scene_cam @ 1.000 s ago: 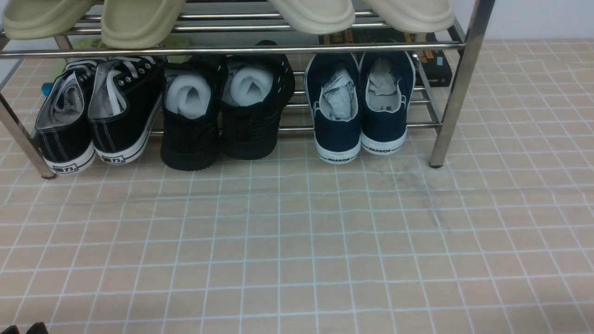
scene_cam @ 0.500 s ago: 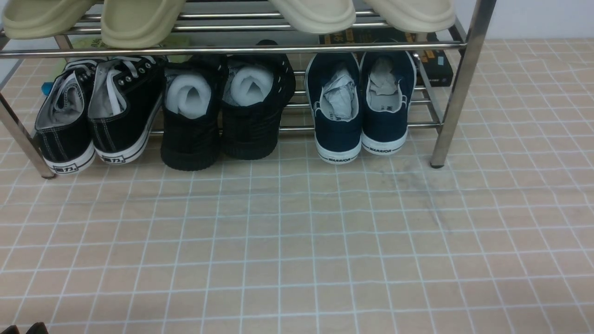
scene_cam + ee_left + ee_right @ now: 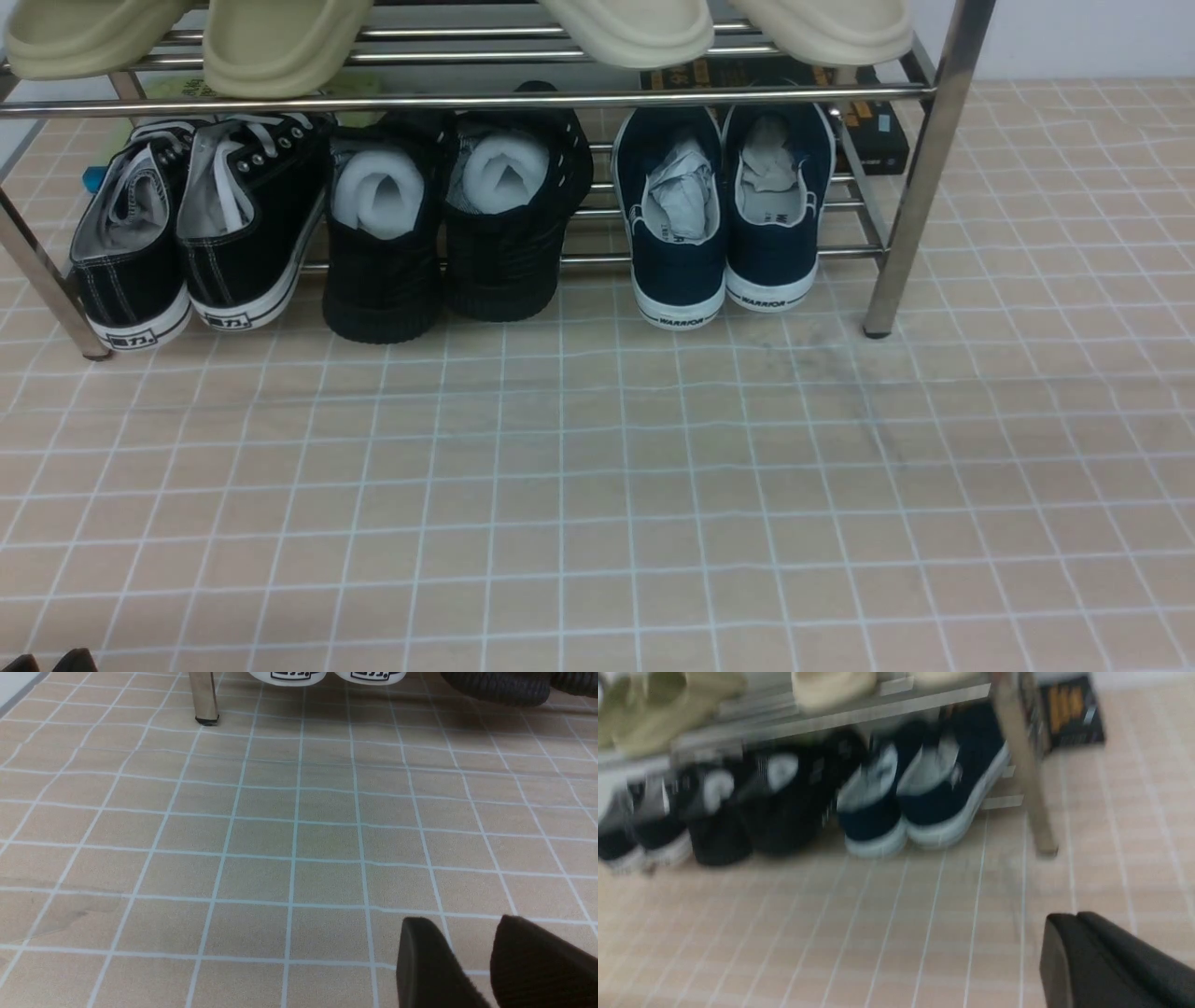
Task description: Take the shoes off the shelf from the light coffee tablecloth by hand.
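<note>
Left tool [image 3: 460,926] hangs low over the light coffee tablecloth [image 3: 597,485] at the counter's near-left corner, fingers slightly parted and empty. Along the shelf [image 3: 467,98] by the far edge stand black lace-up sneakers [image 3: 187,252], all-black shoes [image 3: 448,252], then the shoes [image 3: 680,266], the navy pair, at the right end of the lower tier, beside the right front leg and with heels toward the robot. Right tool [image 3: 1078,919], closed on nothing, hangs well short of them. I judge it should open first, pass under the upper bar, then pinch one heel collar clear of that leg.

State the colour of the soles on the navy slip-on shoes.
White soles; the front view shows them best.
</note>
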